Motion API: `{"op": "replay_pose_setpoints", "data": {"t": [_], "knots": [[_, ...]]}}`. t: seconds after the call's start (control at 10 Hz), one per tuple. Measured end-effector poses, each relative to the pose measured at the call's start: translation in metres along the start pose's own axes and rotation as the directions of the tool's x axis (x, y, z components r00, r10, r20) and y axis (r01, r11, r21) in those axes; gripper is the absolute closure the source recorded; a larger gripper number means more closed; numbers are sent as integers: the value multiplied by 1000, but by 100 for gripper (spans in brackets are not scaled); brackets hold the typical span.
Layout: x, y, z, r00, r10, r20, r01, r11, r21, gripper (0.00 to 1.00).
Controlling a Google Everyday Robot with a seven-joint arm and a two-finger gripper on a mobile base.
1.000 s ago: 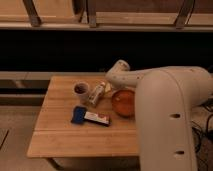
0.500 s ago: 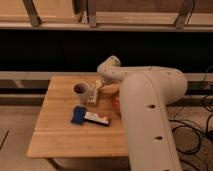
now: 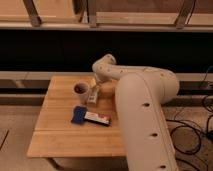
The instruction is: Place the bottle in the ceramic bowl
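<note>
The small pale bottle (image 3: 93,95) lies on its side on the wooden table (image 3: 60,130), just right of the small pale cup (image 3: 81,90). My gripper (image 3: 95,85) is at the end of the white arm (image 3: 142,110), right over the top of the bottle and close to it. The orange-red ceramic bowl (image 3: 107,91) lies just right of the bottle. It is mostly hidden behind my arm, and only an orange edge shows.
A flat blue-and-white box (image 3: 90,117) lies in the middle of the table in front of the bottle. A dark shelf and wall run behind the table. Cables (image 3: 192,132) lie on the floor at the right.
My arm has swung across the view and now covers most of the bowl. The gripper has moved left to the bottle beside the cup. The cup and box have kept their places, but the bottle has turned.
</note>
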Motion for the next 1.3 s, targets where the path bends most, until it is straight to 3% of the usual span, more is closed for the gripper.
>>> {"op": "replay_pose_setpoints", "data": {"t": [0.4,0.6,0.8,1.0,1.3], "knots": [[24,15,29,995,83,-53,-89,989,-117,20],[33,17,38,991,110,-77,-121,980,-157,21],[36,24,41,990,111,-93,-128,970,-207,37],[36,13,37,990,110,-91,-128,968,-217,55],[36,-26,15,987,138,-78,-149,976,-160,86]]}}
